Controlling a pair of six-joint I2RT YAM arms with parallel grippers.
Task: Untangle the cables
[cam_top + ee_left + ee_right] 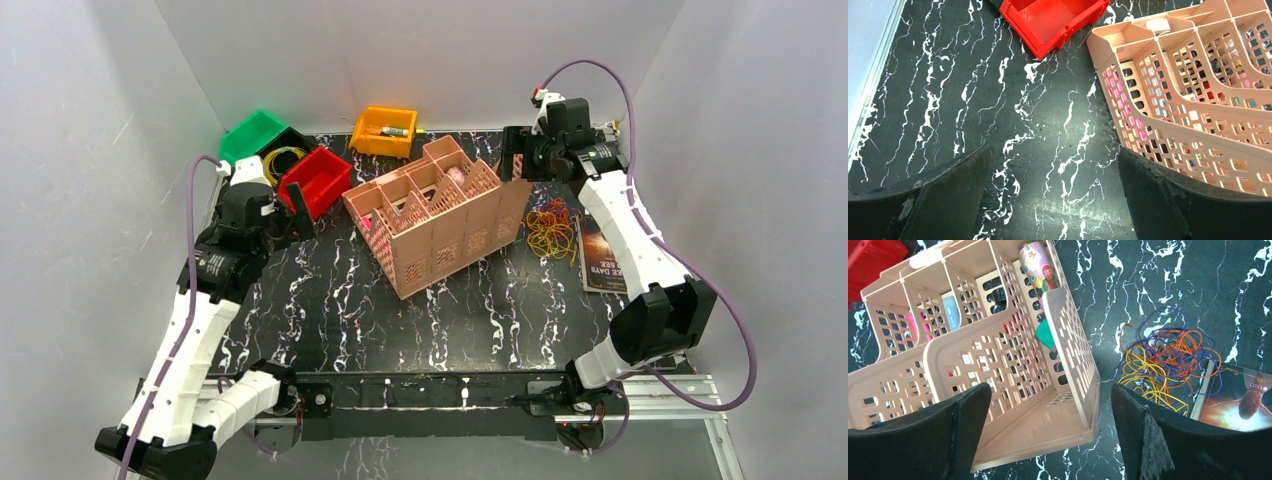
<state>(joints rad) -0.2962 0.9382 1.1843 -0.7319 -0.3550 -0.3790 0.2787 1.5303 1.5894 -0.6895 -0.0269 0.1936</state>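
The right jaws stand wide apart and hold nothing. Just beyond them, toward the right, the cables (1168,357) lie on the dark marbled surface (1158,270) as one tangle of yellow, orange and purple loops. Some loops reach over the edge of a book (1243,402). Beyond them to the left lies a pink basket (998,355). The left jaws are also apart and empty above the surface, and a red bin (1048,20) is farther ahead.

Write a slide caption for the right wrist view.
Open right claw above the pink divided basket, with tangled yellow, orange and purple cables on the table between basket and book.
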